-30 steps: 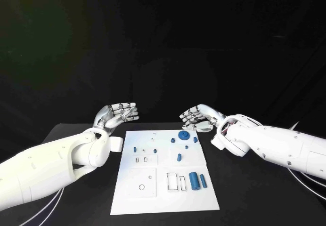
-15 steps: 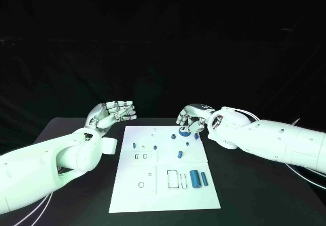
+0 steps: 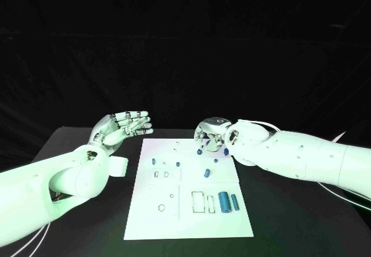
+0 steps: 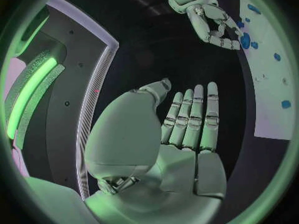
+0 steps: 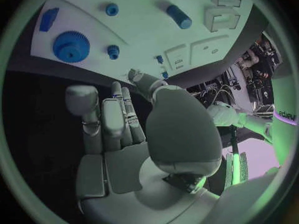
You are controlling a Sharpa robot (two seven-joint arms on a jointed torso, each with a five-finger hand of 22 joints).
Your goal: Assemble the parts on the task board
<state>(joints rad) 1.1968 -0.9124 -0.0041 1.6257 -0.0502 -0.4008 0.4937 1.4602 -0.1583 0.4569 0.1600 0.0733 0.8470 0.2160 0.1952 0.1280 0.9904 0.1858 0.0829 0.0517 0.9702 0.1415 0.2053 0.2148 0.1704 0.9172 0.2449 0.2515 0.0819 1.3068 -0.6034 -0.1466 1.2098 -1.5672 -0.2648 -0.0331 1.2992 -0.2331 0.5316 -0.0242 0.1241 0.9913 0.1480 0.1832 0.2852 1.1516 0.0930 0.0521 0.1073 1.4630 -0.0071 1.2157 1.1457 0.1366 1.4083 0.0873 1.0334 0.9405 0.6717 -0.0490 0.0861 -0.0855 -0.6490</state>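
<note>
The right hand [image 3: 213,135] has dipped over the task board's [image 3: 188,214] far edge, fingers curled, still empty, closing on the blue gear [image 5: 70,46]; the left hand [image 3: 122,127] stays spread beside it.

Black surface [image 3: 93,214] under everything, matte and dark. Black backdrop [image 3: 185,59] hanging behind, at the far edge. Thin white cables [image 3: 351,199] trailing across the near right corner.

Black table [image 3: 93,214], dark backdrop behind
</note>
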